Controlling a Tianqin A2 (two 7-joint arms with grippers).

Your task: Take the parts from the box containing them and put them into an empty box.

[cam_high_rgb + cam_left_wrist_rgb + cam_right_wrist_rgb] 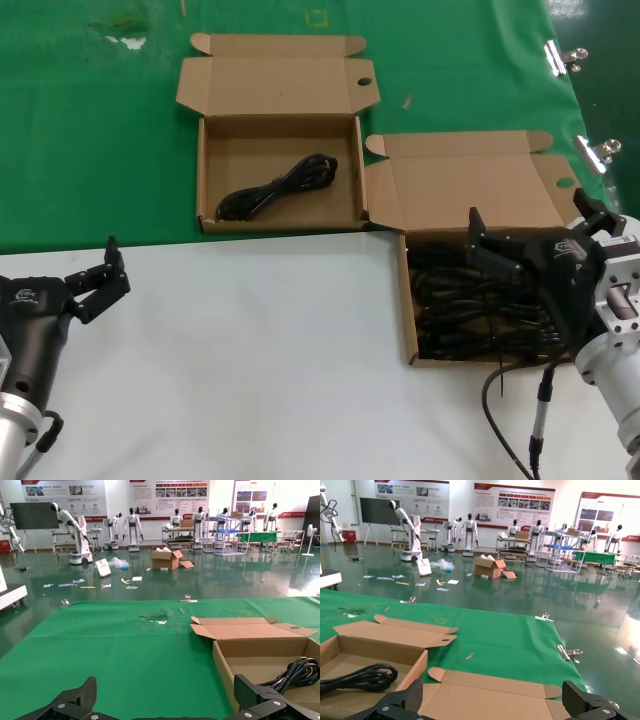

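R gripper (520,235) open over far edge of shallow brown cardboard box (407,320) packed w/ black coiled cables (470,310); L gripper (100,272) open, idle above white table (250,360); far box (205,170) has one cable (280,187)

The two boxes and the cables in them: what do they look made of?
Both the far box and the near box look like matte brown corrugated cardboard, with folded flaps and tuck tabs. The cable and the cables look rubber- or plastic-sheathed, black with a slight sheen.
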